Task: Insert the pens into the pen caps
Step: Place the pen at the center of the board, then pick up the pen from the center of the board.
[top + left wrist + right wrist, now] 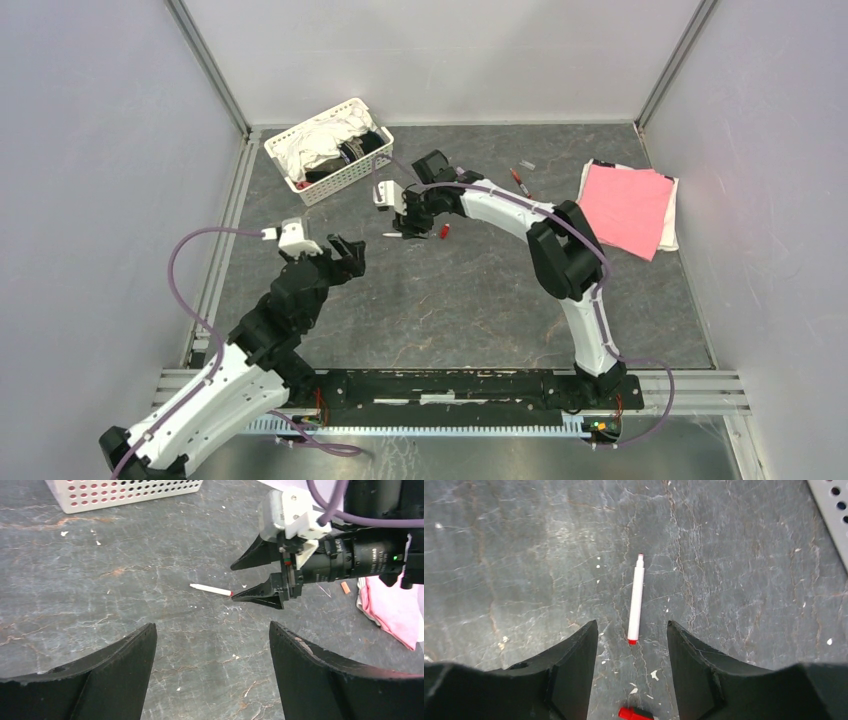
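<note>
Pen lying flat on table, white barrel, red ends, no cap on. Right gripper hanging right over it, jaws standing apart, straddling near end, not pinching anything. Red cap sitting loose just beside. Left gripper hovering nearby, jaws wide, holding nothing. Second pen lying further back near pink cloth, orange cap loose there too. Guessing nothing's getting capped so far: grabbing, lining up, pushing together all left.
</note>
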